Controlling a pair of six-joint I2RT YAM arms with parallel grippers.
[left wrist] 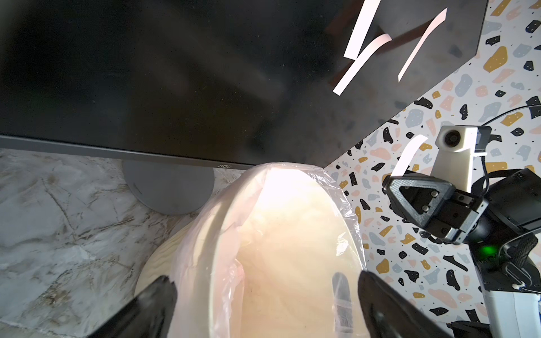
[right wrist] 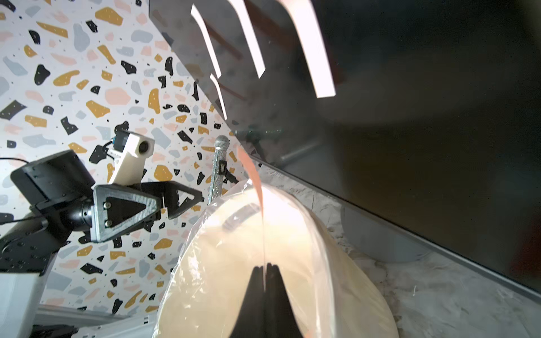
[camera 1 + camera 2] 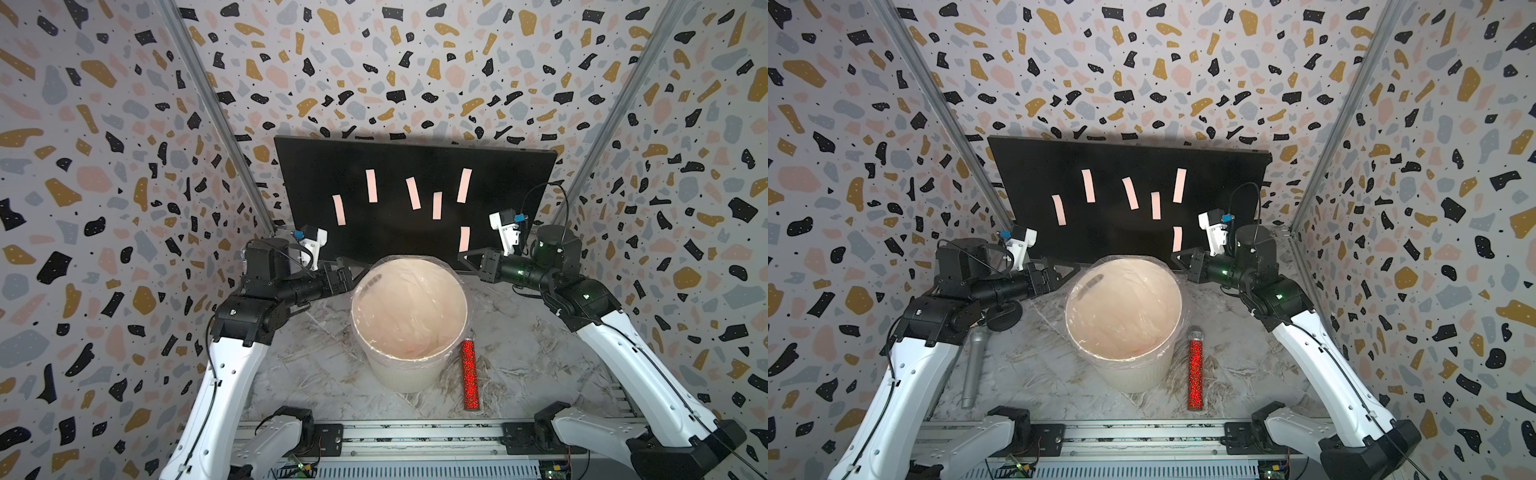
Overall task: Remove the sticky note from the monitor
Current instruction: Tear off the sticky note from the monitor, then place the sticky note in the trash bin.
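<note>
My right fingers point(image 2: 251, 295) are pressed together on one end of a thin, pale pink paper sticky note point(image 2: 255, 180). It is clear of the large flat glossy black monitor point(image 3: 316, 174) and curls upward just over the far rim of the round white ribbed plastic bin point(image 3: 399, 376) with its crinkled clear liner, held there, I judge, so it can drop inside. My left fingers point(image 1: 152, 307) are spread wide and empty over the bin's other side. Five more pink strips point(image 3: 371, 185) cling to the screen, some with free ends curling
</note>
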